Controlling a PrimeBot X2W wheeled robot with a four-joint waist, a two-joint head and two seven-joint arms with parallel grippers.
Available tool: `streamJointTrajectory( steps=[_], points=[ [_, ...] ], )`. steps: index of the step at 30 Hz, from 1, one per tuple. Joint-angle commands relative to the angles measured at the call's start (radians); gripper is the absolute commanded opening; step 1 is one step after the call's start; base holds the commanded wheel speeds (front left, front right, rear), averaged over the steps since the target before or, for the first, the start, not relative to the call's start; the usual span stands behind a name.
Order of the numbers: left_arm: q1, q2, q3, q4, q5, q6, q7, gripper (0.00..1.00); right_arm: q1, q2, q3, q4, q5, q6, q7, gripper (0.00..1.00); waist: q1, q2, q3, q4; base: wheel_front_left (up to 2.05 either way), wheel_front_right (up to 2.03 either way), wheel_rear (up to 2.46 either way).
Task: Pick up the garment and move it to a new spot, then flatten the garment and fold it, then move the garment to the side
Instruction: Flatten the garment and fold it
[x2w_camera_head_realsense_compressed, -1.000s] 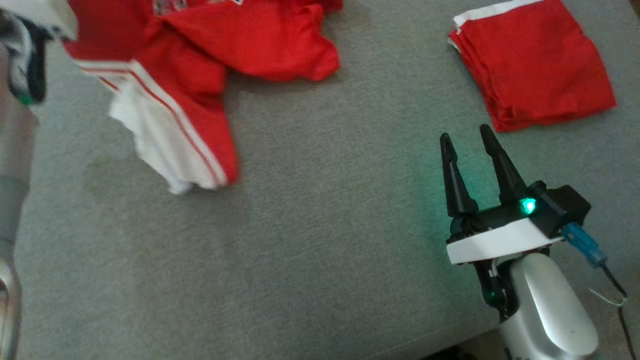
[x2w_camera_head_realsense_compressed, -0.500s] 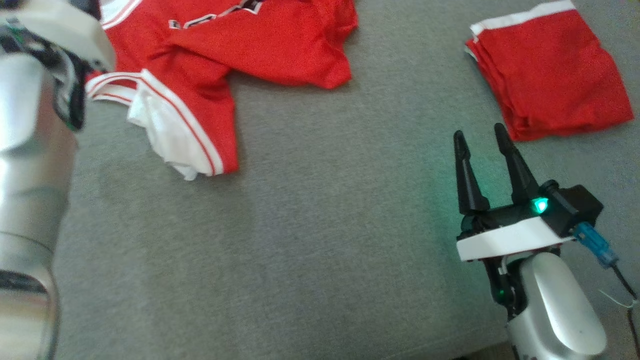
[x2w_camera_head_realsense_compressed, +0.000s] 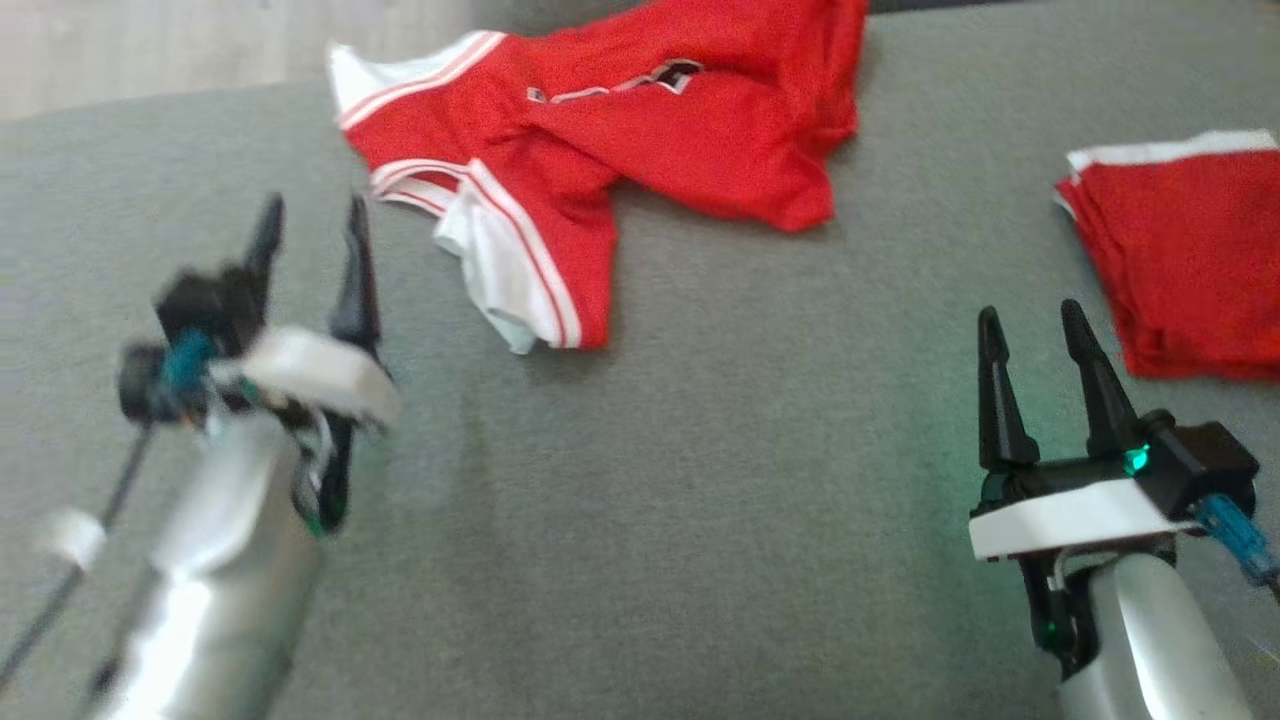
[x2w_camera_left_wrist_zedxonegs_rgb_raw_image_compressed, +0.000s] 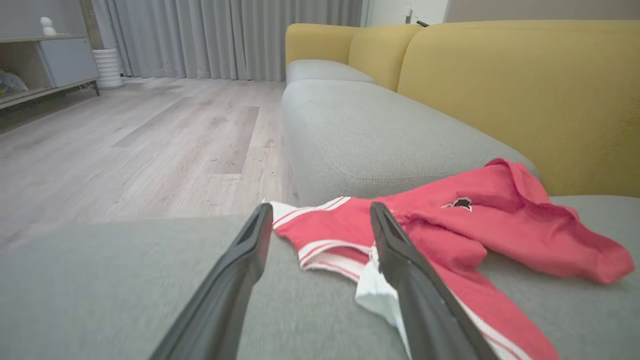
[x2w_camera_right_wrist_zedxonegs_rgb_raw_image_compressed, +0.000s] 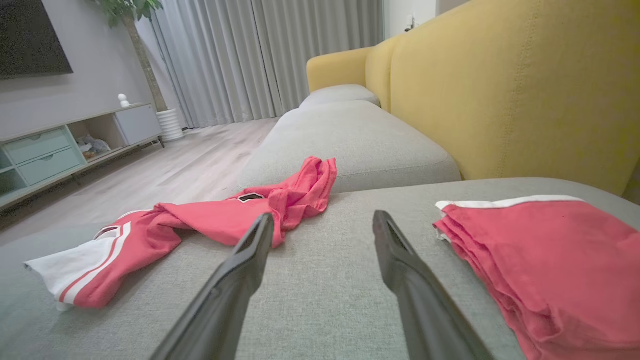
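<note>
Just beside the rumpled garment (x2w_camera_head_realsense_compressed: 700, 150), left pincer (x2w_camera_head_realsense_compressed: 312, 210) low, jaws wide apart.

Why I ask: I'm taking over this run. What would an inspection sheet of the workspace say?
Surface: grey sofa seat, fabric, no stains seen.
Job's things: red jersey with white trim, crumpled and unfolded at the far side, touched by neither gripper.
Clutter: folded red garment at the right.
Grippers: left gripper open, empty, blurred; right gripper open, empty.
Cables: blue connector at the right wrist; thin dark cable by the left arm.
Surroundings: yellow backrest, wooden floor, grey curtains, low cabinet.
</note>
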Motion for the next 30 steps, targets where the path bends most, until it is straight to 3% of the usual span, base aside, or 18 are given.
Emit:
streamJointTrajectory(
  steps=[1,7,11,18,24,30],
  points=[
    [0.008,0.019,0.039,-0.060,0.003,0.012,-0.012,1.00,-0.008,-0.003,0.017,-0.035,-0.008,-0.001,-0.010,1.00,0.0002,-0.0001,-0.029,0.036,0.00,0.00,0.00],
    [0.234,-0.041,0.094,-0.241,-0.001,0.057,-0.012,1.00,0.008,-0.003,0.019,-0.035,-0.017,-0.001,-0.011,1.00,0.0002,-0.0001,-0.040,0.055,0.00,0.00,0.00],
    [0.294,-0.056,0.107,-0.296,0.020,0.065,-0.012,1.00,0.009,-0.003,0.026,-0.032,-0.021,-0.001,-0.011,1.00,0.0002,-0.0001,-0.040,0.053,0.00,0.00,0.00],
    [0.257,-0.050,0.089,-0.304,0.041,0.045,0.002,1.00,-0.003,-0.003,0.035,-0.032,-0.021,-0.001,-0.011,1.00,0.0002,-0.0001,-0.023,0.022,0.00,0.00,0.00],
    [0.192,-0.067,0.042,-0.277,0.027,-0.001,0.106,1.00,-0.007,-0.003,0.044,-0.028,-0.013,-0.001,-0.011,1.00,0.0002,-0.0001,0.009,-0.015,0.00,0.00,0.00],
    [0.150,-0.075,0.038,-0.238,0.007,-0.001,0.175,1.00,-0.019,-0.003,0.055,-0.028,0.000,-0.001,-0.011,1.00,0.0002,-0.0001,0.035,-0.054,0.00,0.00,0.00]
  ],
)
